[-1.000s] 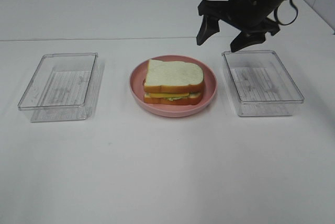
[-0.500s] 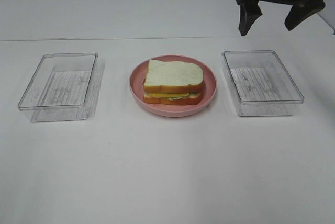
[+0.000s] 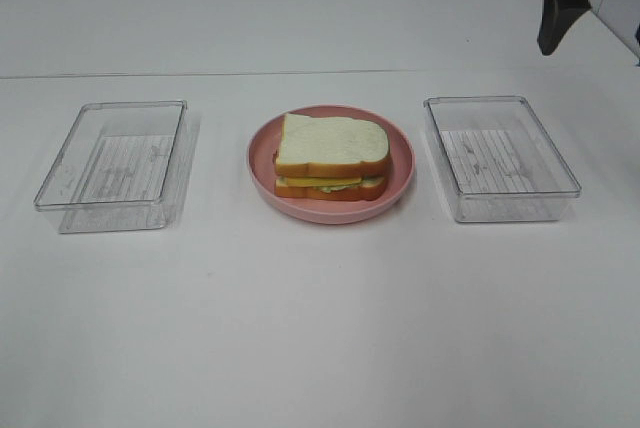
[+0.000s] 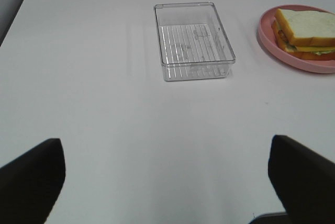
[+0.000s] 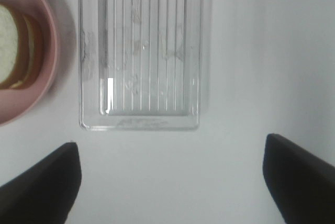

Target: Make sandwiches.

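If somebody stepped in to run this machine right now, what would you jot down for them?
Left pincer: open, empty, above bare table.
Right pincer: open, empty, raised over the right clear tray.
Sandwich: assembled, top bread slice on, sitting on the pink plate at centre.
Both trays, including the left clear tray, hold nothing.
Done: one sandwich stacked.
Left: apparently nothing; no loose ingredients in view.

A bare white table (image 3: 300,328) with toy food and clear plastic trays (image 3: 112,163) suggests a robot lab.
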### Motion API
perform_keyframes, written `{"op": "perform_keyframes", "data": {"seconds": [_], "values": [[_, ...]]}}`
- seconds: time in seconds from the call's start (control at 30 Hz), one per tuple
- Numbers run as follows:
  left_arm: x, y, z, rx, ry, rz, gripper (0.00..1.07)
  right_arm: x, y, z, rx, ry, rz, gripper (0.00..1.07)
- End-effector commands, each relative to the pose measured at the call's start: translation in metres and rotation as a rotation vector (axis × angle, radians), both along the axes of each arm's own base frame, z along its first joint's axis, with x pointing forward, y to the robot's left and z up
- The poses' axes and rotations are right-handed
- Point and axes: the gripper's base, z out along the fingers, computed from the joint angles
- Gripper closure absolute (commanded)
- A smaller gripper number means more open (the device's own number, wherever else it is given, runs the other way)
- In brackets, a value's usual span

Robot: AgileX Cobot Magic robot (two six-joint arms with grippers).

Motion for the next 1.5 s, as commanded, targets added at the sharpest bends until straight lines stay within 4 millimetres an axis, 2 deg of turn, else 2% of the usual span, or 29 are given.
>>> {"op": "perform_keyframes", "data": {"seconds": [0.03,0.07,0.1,0.13,0.17,0.2,0.27,0.3,0.33,0.37,0.4,0.43,0.47,0.5,0.53,0.57,0.63,0.73,0.8,0.9,0.93,1.07,1.3,1.37,1.5], "values": [[-0.002,-0.001,0.001,-0.011,-0.026,0.000,0.09,-0.027,-0.005,0.007,-0.007,-0.008,-0.023,0.15],[-0.002,-0.001,0.001,-0.011,-0.026,0.000,0.09,-0.038,-0.006,0.004,-0.005,0.002,-0.029,0.15],[-0.002,-0.001,0.001,-0.011,-0.026,0.000,0.09,-0.038,-0.006,0.004,-0.005,0.002,-0.029,0.15],[-0.002,-0.001,0.001,-0.011,-0.026,0.000,0.09,-0.064,-0.008,0.005,0.002,-0.007,-0.042,0.15],[-0.002,-0.001,0.001,-0.011,-0.026,0.000,0.09,-0.079,-0.010,0.006,0.005,-0.017,-0.046,0.15],[-0.002,-0.001,0.001,-0.011,-0.026,0.000,0.09,-0.079,-0.010,0.006,0.005,-0.017,-0.046,0.15],[-0.002,-0.001,0.001,-0.011,-0.026,0.000,0.09,-0.139,-0.016,0.018,0.029,-0.114,-0.072,0.15],[-0.002,-0.001,0.001,-0.011,-0.026,0.000,0.09,-0.139,-0.016,0.018,0.029,-0.114,-0.072,0.15],[-0.002,-0.001,0.001,-0.011,-0.026,0.000,0.09,-0.152,-0.018,0.016,0.034,-0.130,-0.076,0.15],[-0.002,-0.001,0.001,-0.011,-0.026,0.000,0.09,-0.152,-0.018,0.016,0.034,-0.130,-0.076,0.15],[-0.002,-0.001,0.001,-0.011,-0.026,0.000,0.09,-0.180,-0.020,0.014,0.043,-0.181,-0.076,0.15],[-0.002,-0.001,0.001,-0.011,-0.026,0.000,0.09,-0.195,-0.022,0.013,0.047,-0.211,-0.075,0.15],[-0.002,-0.001,0.001,-0.011,-0.026,0.000,0.09,-0.195,-0.022,0.013,0.047,-0.211,-0.075,0.15],[-0.002,-0.001,0.001,-0.011,-0.026,0.000,0.09,-0.223,-0.025,0.011,0.055,-0.269,-0.074,0.15],[-0.002,-0.001,0.001,-0.011,-0.026,0.000,0.09,-0.235,-0.026,0.009,0.059,-0.294,-0.074,0.15],[-0.002,-0.001,0.001,-0.011,-0.026,0.000,0.09,-0.235,-0.026,0.009,0.059,-0.294,-0.074,0.15],[-0.002,-0.001,0.001,-0.011,-0.026,0.000,0.09,-0.275,-0.030,-0.004,0.071,-0.379,-0.073,0.15],[-0.002,-0.001,0.001,-0.011,-0.026,0.000,0.09,-0.283,-0.031,-0.008,0.074,-0.401,-0.072,0.15],[-0.002,-0.001,0.001,-0.011,-0.026,0.000,0.09,-0.309,-0.034,-0.024,0.084,-0.473,-0.068,0.15],[-0.002,-0.001,0.001,-0.011,-0.026,0.000,0.09,-0.314,-0.035,-0.029,0.082,-0.488,-0.064,0.15],[-0.002,-0.001,0.001,-0.011,-0.026,0.000,0.09,-0.323,-0.036,-0.038,0.077,-0.514,-0.051,0.15],[-0.002,-0.001,0.001,-0.011,-0.026,0.000,0.09,-0.342,-0.038,-0.034,0.090,-0.672,-0.039,0.15],[-0.002,-0.001,0.001,-0.011,-0.026,0.000,0.09,-0.363,-0.040,-0.035,0.097,-0.764,-0.035,0.15],[-0.002,-0.001,0.001,-0.011,-0.026,0.000,0.09,-0.369,-0.041,-0.045,0.081,-0.725,-0.036,0.15],[-0.002,-0.001,0.001,-0.014,-0.028,-0.003,0.09,-0.367,-0.041,-0.048,0.078,-0.705,-0.025,0.16]]}}
